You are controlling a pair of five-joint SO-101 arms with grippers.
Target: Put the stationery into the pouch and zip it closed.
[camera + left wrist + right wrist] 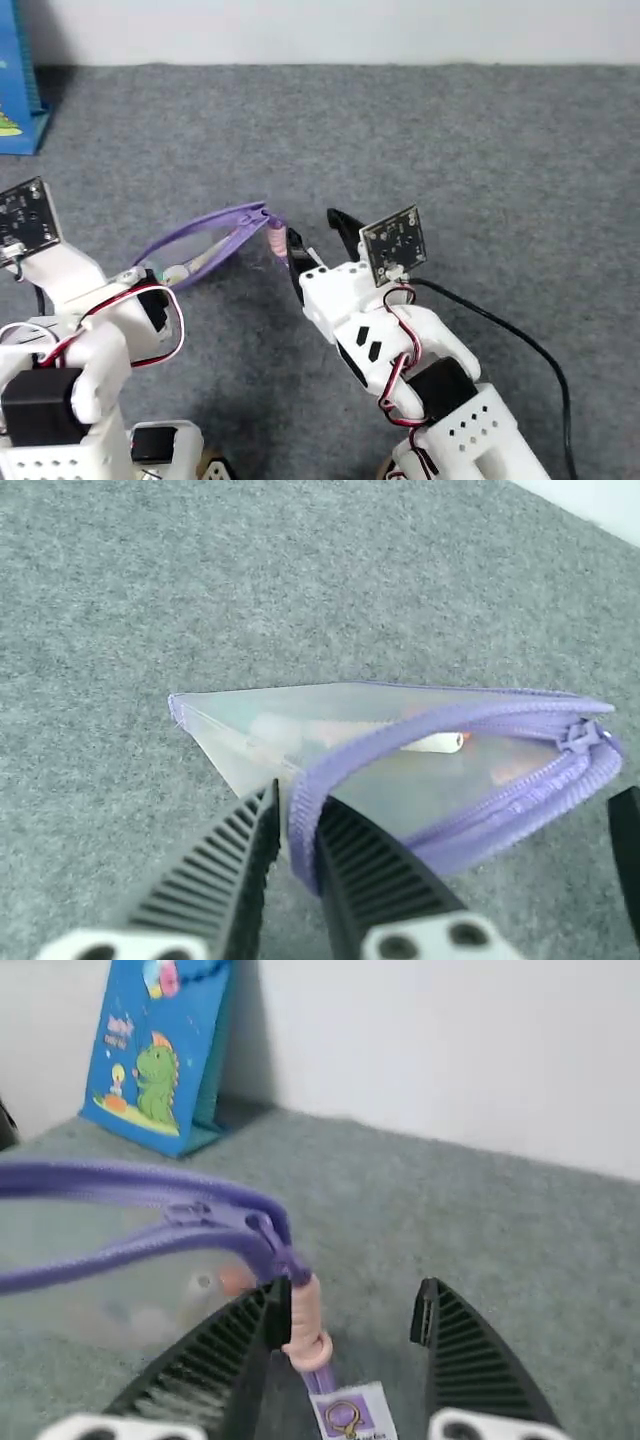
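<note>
Firmly, the left gripper [297,806] is clamping the translucent purple-zippered plastic pouch [330,730] by its rim; the right gripper [354,1300] is gaping around the pink zipper pull [305,1320].

Fixed above and behind both arms: looks steeply down over the grey table [480,140] to the white wall [350,30]. On the left wrist: peers past the left gripper [295,800], close, down onto the pouch [380,740]. On the right wrist: sits low behind the right gripper [355,1295], facing almost level toward the wall. Shared by all: the pouch's zipper slider [265,1225].
</note>
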